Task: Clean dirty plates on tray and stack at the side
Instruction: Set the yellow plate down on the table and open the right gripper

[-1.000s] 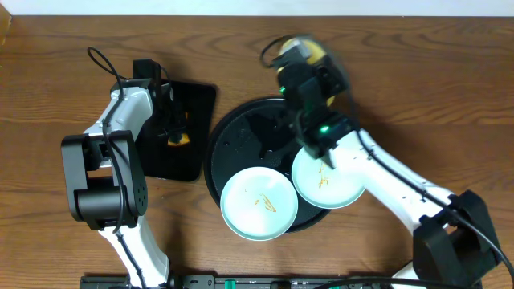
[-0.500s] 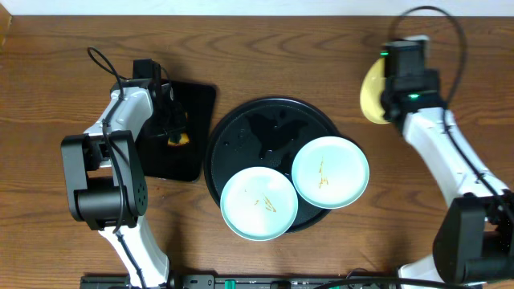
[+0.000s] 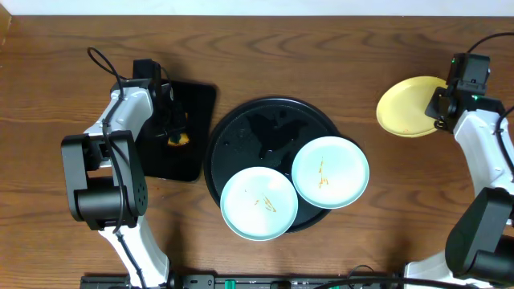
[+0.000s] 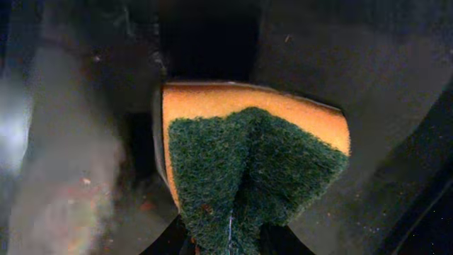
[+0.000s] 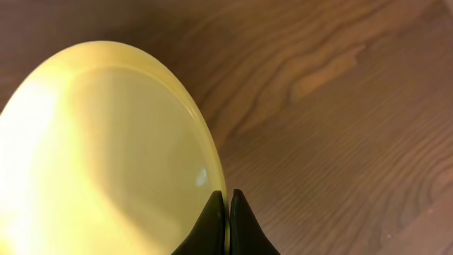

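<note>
While the right gripper (image 5: pixel 228 212) pinches the rim of the yellow plate (image 3: pixel 409 106) at far right, the left gripper (image 3: pixel 174 131) clamps a sponge (image 4: pixel 248 156) over the rectangular tray (image 3: pixel 197 100), with two mint-blue plates (image 3: pixel 259 203) (image 3: pixel 329 172) on the round tray (image 3: pixel 249 128).

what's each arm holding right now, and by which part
The right gripper pinches the yellow plate by its rim. The left gripper squeezes the sponge at its near edge, creasing the green pad.

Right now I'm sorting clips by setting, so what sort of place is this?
Likely a robotics lab bench staged for dish cleaning, not a real kitchen: two robot arms at a wood-grain table, smeared plates on a round black tray, a sponge, no sink in view.
</note>
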